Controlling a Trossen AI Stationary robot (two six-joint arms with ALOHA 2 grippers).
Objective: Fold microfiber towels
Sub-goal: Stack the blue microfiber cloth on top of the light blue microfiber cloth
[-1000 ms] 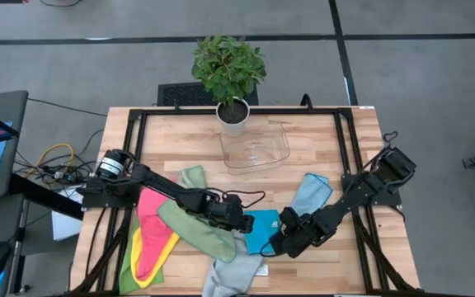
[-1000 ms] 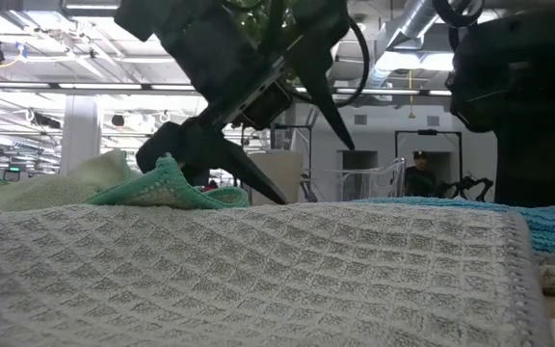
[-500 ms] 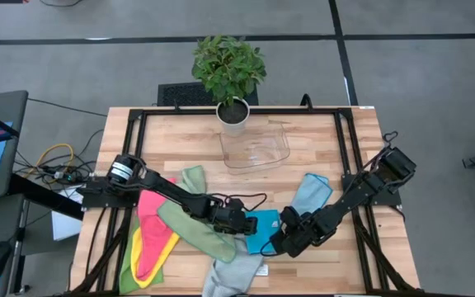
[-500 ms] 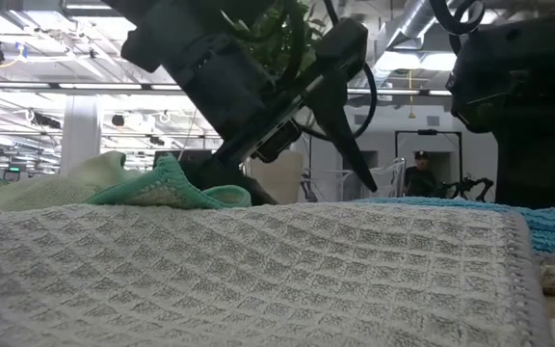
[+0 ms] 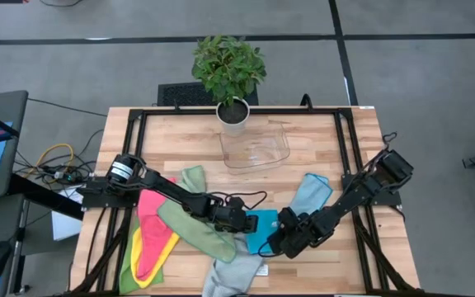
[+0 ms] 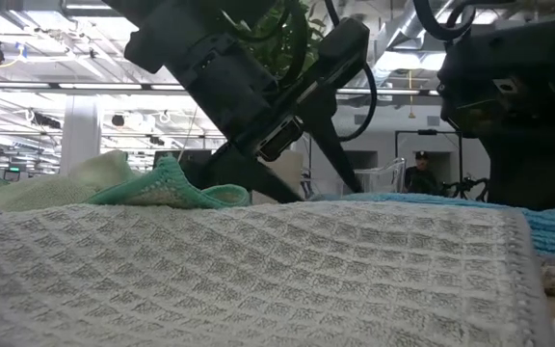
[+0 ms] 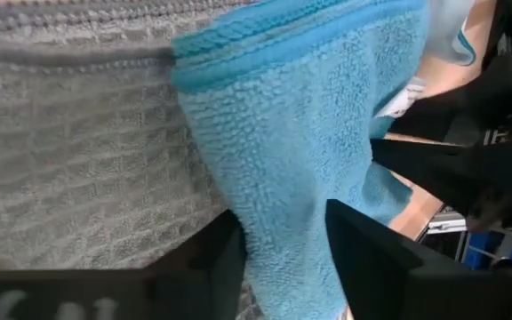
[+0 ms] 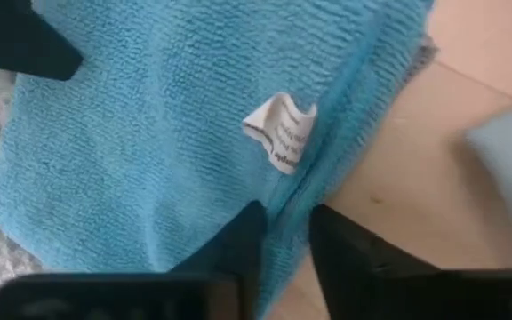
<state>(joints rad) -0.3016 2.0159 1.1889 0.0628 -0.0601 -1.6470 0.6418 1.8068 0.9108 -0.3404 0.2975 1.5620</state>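
So both arms are down on the bright blue towel [image 5: 261, 228] in the middle of the table's near side, and the thing that just changed is the fingers: a second ago both pairs were spread wide, now they're pinching in. The left gripper [image 7: 283, 244] is closing on a fold of the blue cloth between its two fingers, with the grey waffle towel [image 7: 69, 151] right beside it. The right gripper [image 8: 284, 238] is closing onto the opposite edge, just by the little white label [image 8: 281, 132]. Honestly the low view is mostly grey towel and dark arm, so I can't swear how much cloth each one has. Looks to me like the grab is still under way and the lift-and-fold comes next. The pink [image 5: 151, 223], yellow [image 5: 138, 266] and green [image 5: 195, 224] towels lie in a heap by the left arm, not folded yet.
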